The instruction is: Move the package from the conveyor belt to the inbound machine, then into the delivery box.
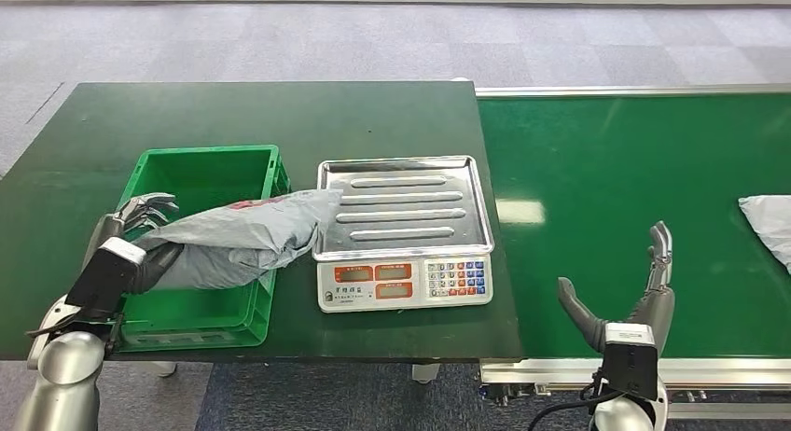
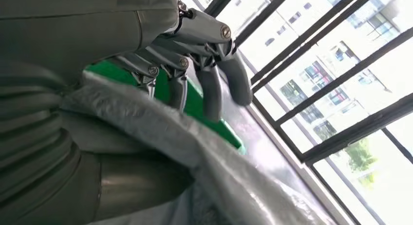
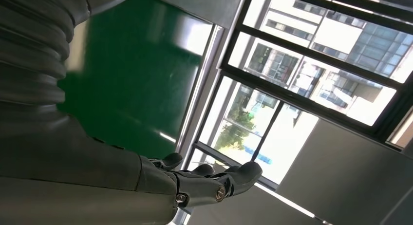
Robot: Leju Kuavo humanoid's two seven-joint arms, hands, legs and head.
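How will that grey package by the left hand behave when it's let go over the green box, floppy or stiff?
Probably floppy: the grey package sags and creases by the left hand. Its glossy film looks slippery. One end overhangs the green box rim toward the scale, so it may drape rather than drop in.

a dark green rectangular table [image 1: 242, 114] sits on the left, and a green conveyor belt [image 1: 616, 170] adjoins its right edge. an open green plastic crate [image 1: 207, 326] rests on the table near the front left corner. just right of the crate, near the table's front right corner, stands a white electronic scale with a ribbed steel tray [image 1: 404, 210], its keypad facing the front edge. a crumpled grey plastic mailer bag [image 1: 244, 235] lies across the crate's right rim, its far end reaching the tray's left edge. the robot's left hand [image 1: 140, 228] is open at the bag's near end over the crate. the right hand [image 1: 627, 284] hovers above the belt's front edge, fingers spread. a second grey bag [image 1: 769, 224] lies on the belt at its right edge.
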